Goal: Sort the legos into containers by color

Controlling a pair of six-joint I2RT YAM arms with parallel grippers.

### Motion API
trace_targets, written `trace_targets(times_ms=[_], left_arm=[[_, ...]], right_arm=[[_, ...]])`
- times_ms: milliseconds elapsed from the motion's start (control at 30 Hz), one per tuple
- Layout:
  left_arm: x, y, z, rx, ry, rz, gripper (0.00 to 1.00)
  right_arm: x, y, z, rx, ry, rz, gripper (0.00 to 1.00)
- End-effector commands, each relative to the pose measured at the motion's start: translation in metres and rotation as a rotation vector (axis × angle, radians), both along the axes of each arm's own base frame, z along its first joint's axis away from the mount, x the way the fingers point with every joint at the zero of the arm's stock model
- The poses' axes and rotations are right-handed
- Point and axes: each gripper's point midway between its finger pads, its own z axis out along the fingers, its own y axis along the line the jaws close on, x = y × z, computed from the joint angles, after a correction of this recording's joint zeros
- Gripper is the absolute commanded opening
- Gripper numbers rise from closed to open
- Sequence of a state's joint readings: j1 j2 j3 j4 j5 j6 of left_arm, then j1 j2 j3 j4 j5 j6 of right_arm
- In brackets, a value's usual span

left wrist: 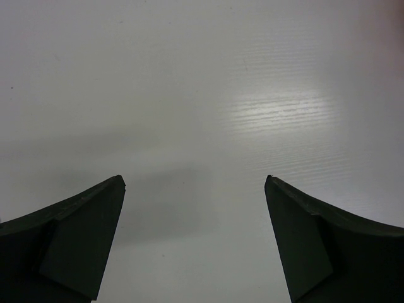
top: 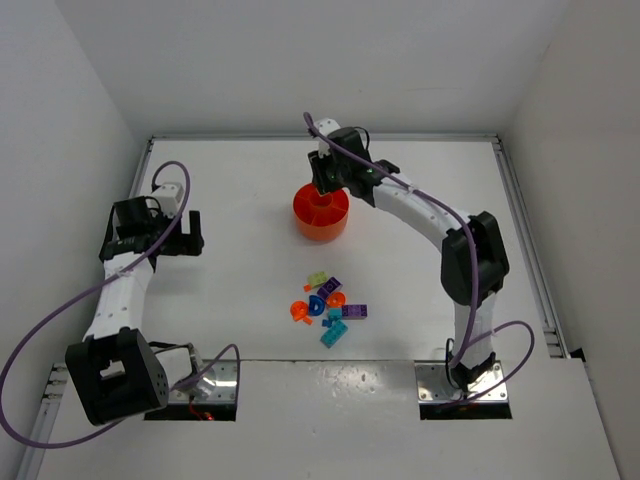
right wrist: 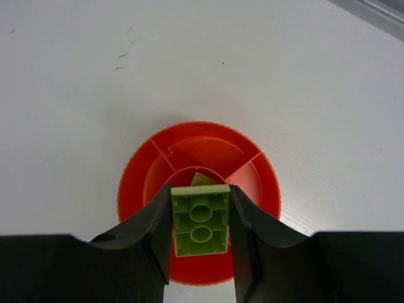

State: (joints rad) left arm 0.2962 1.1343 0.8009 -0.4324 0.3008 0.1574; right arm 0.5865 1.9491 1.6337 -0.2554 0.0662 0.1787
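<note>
Right gripper (right wrist: 201, 187) is partly closed and we see it clamped on a lime green brick (right wrist: 201, 222), one finger on each side, the brick's hollow underside with two round tubes facing the wrist camera. It hangs over the orange dish (right wrist: 135, 183), roughly above the round centre compartment. In that centre compartment another lime green piece (right wrist: 201, 180) peeks out just beyond the held brick; we can't tell its shape. The outer ring compartments that we can see show only bare orange, and the near part of the dish is hidden behind the fingers. From the top view the dish (top: 320, 224) sits far centre on the white table (top: 250, 180), with the right gripper (top: 325, 185) right over it. The rest of the legos lie in a loose cluster nearer to us, well apart from the dish: a lime green brick (top: 317, 279), purple bricks (top: 329, 289) and (top: 354, 311), a blue piece (top: 316, 305), round orange pieces (top: 335, 298) and (top: 299, 311), and cyan bricks (top: 334, 335). Left gripper (top: 195, 232) is at the left side of the table, far from both dish and cluster. Its wrist view shows the left gripper (left wrist: 194, 178) spread wide, nothing between the fingers, only bare table below.
</note>
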Motion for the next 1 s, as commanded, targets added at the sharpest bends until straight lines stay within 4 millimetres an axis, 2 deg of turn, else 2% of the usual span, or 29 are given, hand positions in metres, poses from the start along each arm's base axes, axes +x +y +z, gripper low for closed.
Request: trace_targets(times_ms=[0, 67, 300, 400, 433, 500, 567, 633, 733, 800, 833, 867, 933, 967], left_arm=[[0.009, 0.005, 0.014, 0.009, -0.049, -0.004, 1.00], [0.007, 0.005, 0.011, 0.013, -0.041, -0.010, 1.00], [0.007, 0.005, 0.006, 0.010, -0.032, -0.010, 1.00], [0.007, 0.005, 0.006, 0.010, -0.032, -0.010, 1.00], [0.007, 0.005, 0.006, 0.010, -0.032, -0.010, 1.00], [0.007, 0.005, 0.003, 0.007, -0.024, -0.010, 1.00], [0.007, 0.005, 0.003, 0.007, -0.024, -0.010, 1.00], [0.007, 0.003, 0.003, 0.001, -0.026, -0.017, 1.00], [0.010, 0.004, 0.005, 0.001, -0.027, -0.017, 1.00], [0.012, 0.005, 0.008, 0.004, -0.036, -0.017, 1.00], [0.012, 0.005, 0.009, 0.004, -0.036, -0.017, 1.00], [0.014, 0.005, 0.012, 0.007, -0.044, -0.017, 1.00], [0.013, 0.005, 0.015, 0.011, -0.055, -0.017, 1.00], [0.013, 0.005, 0.015, 0.011, -0.055, -0.017, 1.00]], right_arm=[[0.006, 0.015, 0.016, 0.073, -0.018, 0.024, 0.00], [0.008, 0.018, 0.008, 0.072, -0.007, 0.031, 0.00], [0.013, 0.016, 0.001, 0.072, 0.006, 0.017, 0.14], [0.013, 0.018, -0.009, 0.067, 0.027, 0.026, 0.17], [0.013, 0.018, -0.010, 0.061, 0.023, 0.032, 0.36], [0.012, 0.019, -0.009, 0.065, 0.026, 0.039, 0.55], [0.012, 0.019, -0.009, 0.065, 0.026, 0.039, 0.60], [0.011, 0.021, -0.009, 0.069, 0.029, 0.047, 0.60], [0.010, 0.020, 0.002, 0.072, 0.005, 0.054, 0.60], [-0.005, 0.026, 0.010, 0.083, 0.028, 0.145, 0.53], [-0.013, 0.026, 0.014, 0.055, 0.019, 0.209, 0.45], [-0.025, 0.030, 0.033, 0.050, -0.006, 0.270, 0.43], [-0.077, 0.024, 0.025, -0.049, 0.074, 0.471, 0.39], [-0.090, 0.018, 0.019, -0.073, 0.104, 0.515, 0.39]])
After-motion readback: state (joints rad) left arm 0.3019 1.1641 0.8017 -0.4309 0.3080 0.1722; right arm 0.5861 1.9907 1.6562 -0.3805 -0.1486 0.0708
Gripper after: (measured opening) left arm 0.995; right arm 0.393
